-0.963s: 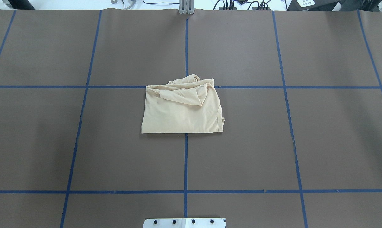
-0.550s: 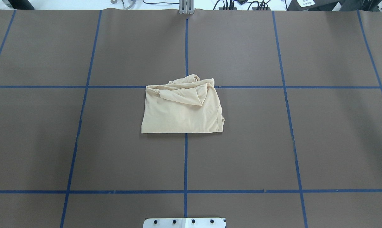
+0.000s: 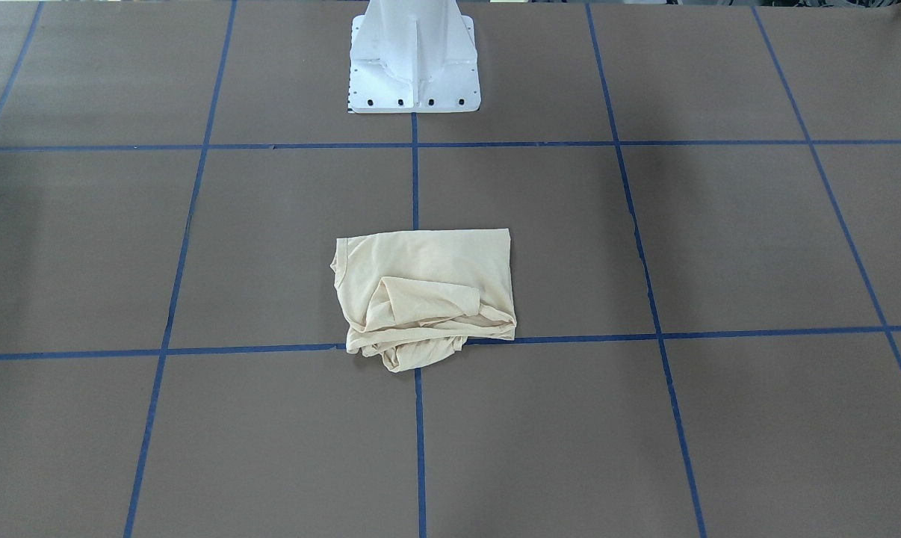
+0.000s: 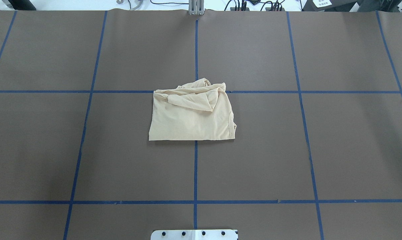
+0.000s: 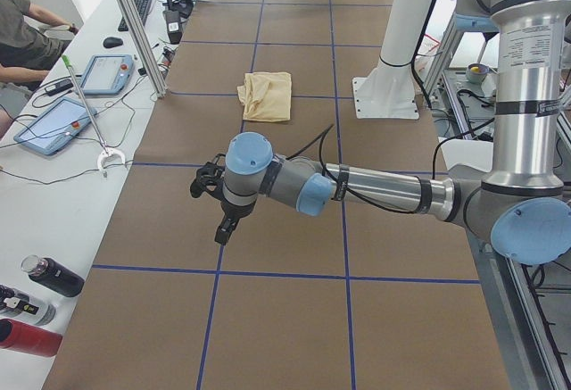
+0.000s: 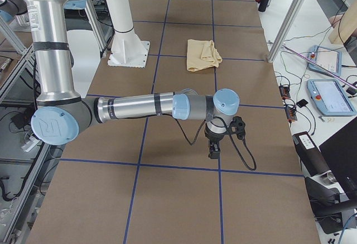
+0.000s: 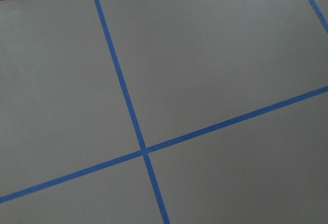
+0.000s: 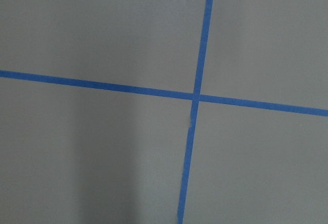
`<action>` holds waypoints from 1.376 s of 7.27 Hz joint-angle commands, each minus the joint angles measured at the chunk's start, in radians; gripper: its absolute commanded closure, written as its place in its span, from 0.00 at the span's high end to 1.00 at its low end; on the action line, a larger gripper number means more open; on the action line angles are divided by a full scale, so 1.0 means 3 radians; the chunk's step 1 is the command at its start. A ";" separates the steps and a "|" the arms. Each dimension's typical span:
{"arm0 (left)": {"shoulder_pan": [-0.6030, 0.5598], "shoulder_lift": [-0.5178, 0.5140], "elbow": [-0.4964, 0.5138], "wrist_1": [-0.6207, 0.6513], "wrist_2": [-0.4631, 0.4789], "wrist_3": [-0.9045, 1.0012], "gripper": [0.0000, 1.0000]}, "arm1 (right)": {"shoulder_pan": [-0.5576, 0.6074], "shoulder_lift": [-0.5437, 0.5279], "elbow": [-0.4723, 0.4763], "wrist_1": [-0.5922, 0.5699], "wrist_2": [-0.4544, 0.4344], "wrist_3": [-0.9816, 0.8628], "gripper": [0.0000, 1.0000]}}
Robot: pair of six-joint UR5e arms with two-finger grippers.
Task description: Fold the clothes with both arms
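The cream-yellow T-shirt lies in a rough folded rectangle at the middle of the brown table, right over a crossing of the blue tape lines. The edge toward the white pedestal base is straight and flat, and the far edge is bunched, with a loose flap turned over on top. Out at one end, the left arm stretches high over the table, the left gripper pointing down, well apart from the shirt; fingers apart or together, I cannot tell. At the other end it's the same: the right arm is extended, the right gripper aimed down, its jaws unreadable from here. Both wrist cameras look down on brown surface and a tape crossing
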 commanded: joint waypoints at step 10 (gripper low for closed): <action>0.0008 0.0019 -0.0049 -0.0178 -0.0017 -0.0037 1.00 | 0.0004 -0.0050 -0.0113 0.0295 0.0027 0.0009 1.00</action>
